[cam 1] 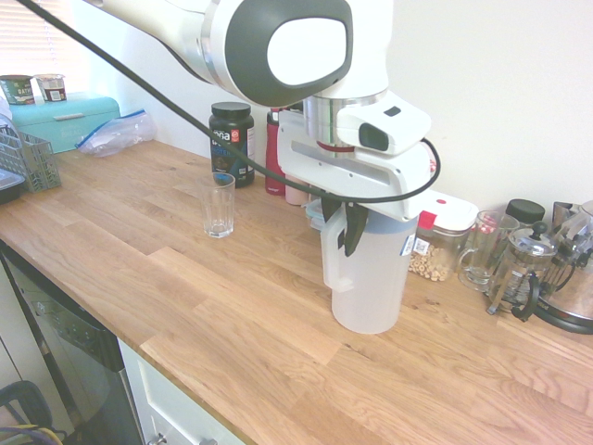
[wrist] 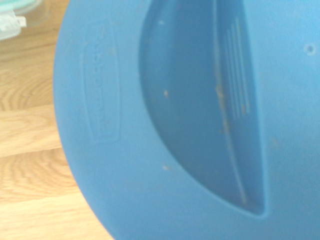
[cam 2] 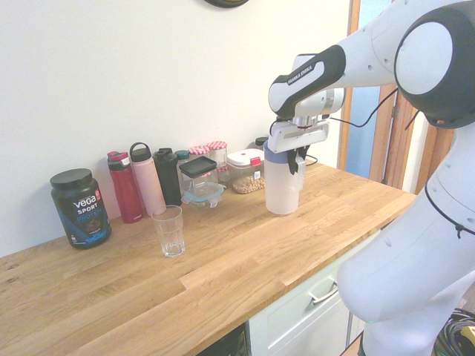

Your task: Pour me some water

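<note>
Pitcher (cam 1: pixel 368 278) upright on wooden counter (cam 1: pixel 269 320), near right of container row; empty glass (cam 1: pixel 219 206) well apart, left of pitcher as seen from second exterior side. Gripper (cam 1: pixel 345 230) at pitcher handle (cam 1: pixel 336 255), fingers closed on it; grip depth unclear. Blue lid (wrist: pixel 190 120) on pitcher. Handling: body likely light, semi-rigid plastic; weight depends on fill, level unreadable. Smooth wall likely slippery; handle preferred hold point, high on grip. Tilt may twist handle in fingers. Glass rigid, fragile; avoid spout contact.
</note>
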Available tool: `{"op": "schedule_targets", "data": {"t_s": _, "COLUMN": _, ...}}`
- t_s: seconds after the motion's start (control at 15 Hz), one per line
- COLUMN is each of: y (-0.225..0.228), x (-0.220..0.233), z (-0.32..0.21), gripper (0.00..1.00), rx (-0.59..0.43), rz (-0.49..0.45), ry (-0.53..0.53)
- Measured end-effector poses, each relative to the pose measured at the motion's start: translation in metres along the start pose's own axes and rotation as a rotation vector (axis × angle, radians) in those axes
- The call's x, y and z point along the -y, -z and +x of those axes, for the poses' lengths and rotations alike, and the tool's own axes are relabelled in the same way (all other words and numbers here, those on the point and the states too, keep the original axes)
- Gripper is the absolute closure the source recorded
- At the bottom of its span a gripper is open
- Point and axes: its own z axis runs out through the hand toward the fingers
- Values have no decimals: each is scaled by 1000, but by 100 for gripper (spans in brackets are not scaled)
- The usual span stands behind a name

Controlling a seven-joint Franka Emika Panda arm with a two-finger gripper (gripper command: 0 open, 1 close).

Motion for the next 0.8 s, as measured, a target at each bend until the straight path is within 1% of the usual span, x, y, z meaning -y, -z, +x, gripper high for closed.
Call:
{"op": "schedule_targets", "data": {"t_s": 0.07, "y": -4, "x": 3, "z": 3, "gripper": 0, "rx": 9, "rz": -4, "ry": 0}}
{"op": "schedule_targets", "data": {"t_s": 0.53, "y": -7, "x": 10, "z": 12, "gripper": 0, "rx": 32, "rz": -6, "ry": -10}}
{"op": "schedule_targets", "data": {"t_s": 0.67, "y": -7, "x": 9, "z": 10, "gripper": 0, "rx": 39, "rz": -19, "ry": -12}}
{"op": "schedule_targets", "data": {"t_s": 0.8, "y": -4, "x": 5, "z": 6, "gripper": 0, "rx": 45, "rz": -34, "ry": -37}}
